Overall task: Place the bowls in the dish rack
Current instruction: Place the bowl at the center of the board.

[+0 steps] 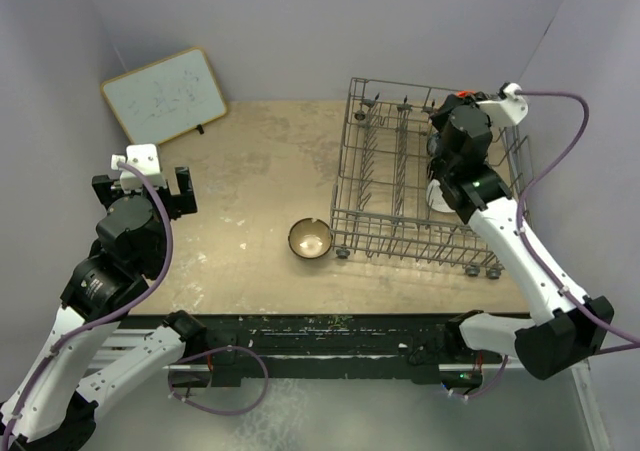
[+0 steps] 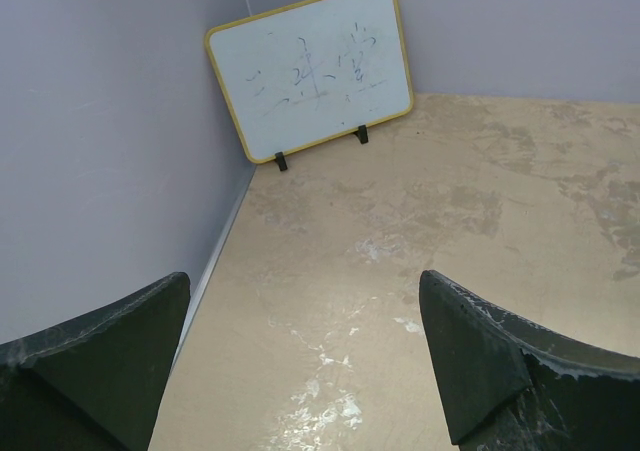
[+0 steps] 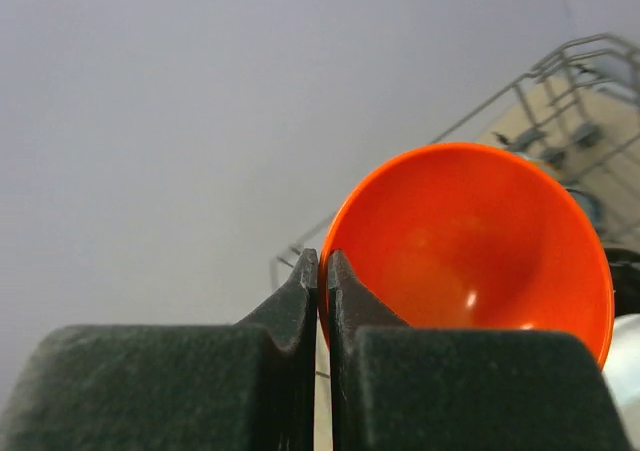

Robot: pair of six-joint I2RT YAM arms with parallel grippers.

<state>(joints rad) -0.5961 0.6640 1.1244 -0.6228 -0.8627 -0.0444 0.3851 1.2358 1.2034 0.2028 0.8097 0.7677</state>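
An orange-red bowl (image 3: 470, 241) is pinched by its rim in my right gripper (image 3: 322, 261), which is shut on it. In the top view that gripper (image 1: 458, 106) hangs over the far right part of the grey wire dish rack (image 1: 385, 186), and only a sliver of the orange-red bowl (image 1: 463, 95) shows there. A white bowl (image 1: 437, 197) stands in the rack below the arm. A brown bowl with a cream inside (image 1: 310, 239) sits upright on the table just left of the rack. My left gripper (image 2: 305, 281) is open over bare table at the far left, nothing between its fingers.
A whiteboard with a yellow frame (image 2: 315, 66) leans against the back left wall. Walls close in the table on the left, back and right. The rack's wire rim (image 3: 560, 66) shows behind the held bowl.
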